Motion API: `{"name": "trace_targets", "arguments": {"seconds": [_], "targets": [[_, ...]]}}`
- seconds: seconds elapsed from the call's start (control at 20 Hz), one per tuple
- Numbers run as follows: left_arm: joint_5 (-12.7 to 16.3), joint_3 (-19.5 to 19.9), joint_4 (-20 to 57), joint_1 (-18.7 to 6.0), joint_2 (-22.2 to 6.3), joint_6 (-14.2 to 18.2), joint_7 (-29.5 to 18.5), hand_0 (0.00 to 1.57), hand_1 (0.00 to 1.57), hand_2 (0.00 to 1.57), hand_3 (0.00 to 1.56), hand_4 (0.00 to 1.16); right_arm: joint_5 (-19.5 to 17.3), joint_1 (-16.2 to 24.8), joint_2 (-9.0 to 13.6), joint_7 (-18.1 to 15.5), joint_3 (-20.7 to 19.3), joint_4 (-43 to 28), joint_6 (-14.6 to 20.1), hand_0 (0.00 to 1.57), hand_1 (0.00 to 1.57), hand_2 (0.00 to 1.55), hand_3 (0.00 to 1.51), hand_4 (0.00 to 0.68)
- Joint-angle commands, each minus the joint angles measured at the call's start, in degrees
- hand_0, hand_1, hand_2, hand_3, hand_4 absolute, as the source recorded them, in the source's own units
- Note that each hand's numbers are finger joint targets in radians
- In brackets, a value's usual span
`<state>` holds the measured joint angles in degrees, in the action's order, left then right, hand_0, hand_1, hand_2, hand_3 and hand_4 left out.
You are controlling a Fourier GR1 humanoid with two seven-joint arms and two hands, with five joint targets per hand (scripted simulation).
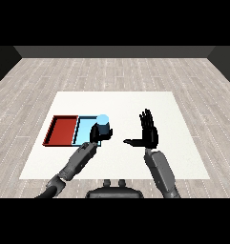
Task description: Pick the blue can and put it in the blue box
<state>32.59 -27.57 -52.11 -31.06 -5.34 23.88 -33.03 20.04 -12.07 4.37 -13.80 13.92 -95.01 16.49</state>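
Red tray (59,129) sits at approx 9 o'clock of table centre, edge to edge w/ the light blue tray (83,128) just to its 3 o'clock. The robot's left hand (96,133) is curled round the blue can (102,125); the can stands upright in that grasp, pale top showing, at the blue tray's right edge, over or just inside the rim. Whether its base rests on the tray floor or is held clear can't be told from this angle.

Risks, as judged: the can is at the 3 o'clock side of the tray, not the middle, so letting go here could land it on the rim and tip it onto the white table (173,157). Fingers dragging on opening could also topple it.

Right hand (148,133), at approx 3 o'clock of the can and well apart, is spread w/ straight fingers, thumb out toward 9 o'clock, holding nothing; it poses no evident threat.
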Motion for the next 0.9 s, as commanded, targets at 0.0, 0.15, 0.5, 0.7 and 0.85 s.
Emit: {"name": "trace_targets", "arguments": {"seconds": [0.0,0.15,0.5,0.7,0.85], "targets": [[-2.6,2.2,1.2,-1.5,-4.0,1.6,0.8,1.57,1.57,1.57,1.52,1.14,3.8,2.6,1.5,0.7,-5.5,-3.3,-0.5,0.00,0.00,0.00,0.00,0.000],[-3.1,4.6,0.7,-2.6,-6.7,2.0,5.8,1.57,1.57,1.57,1.52,1.15,5.0,3.4,0.8,-2.8,-7.2,0.3,-3.6,0.00,0.00,0.00,0.00,0.000],[-9.6,2.4,11.9,-10.7,-12.8,7.3,19.3,1.57,1.57,1.57,1.49,1.09,6.0,5.4,1.3,-3.5,-8.1,1.3,-5.4,0.00,0.00,0.00,0.00,0.000],[-12.1,1.1,21.9,-9.3,-13.6,5.3,20.9,1.57,1.57,1.53,1.44,0.99,6.6,7.4,1.2,-2.9,-8.0,-0.7,-5.7,0.00,0.00,0.00,0.00,0.000],[-14.3,-0.8,29.9,-12.9,-8.8,8.5,28.2,1.44,1.44,1.35,1.18,0.94,4.5,6.8,-0.3,-4.5,-7.1,2.3,-4.3,0.00,0.00,0.00,0.00,0.000]]}}
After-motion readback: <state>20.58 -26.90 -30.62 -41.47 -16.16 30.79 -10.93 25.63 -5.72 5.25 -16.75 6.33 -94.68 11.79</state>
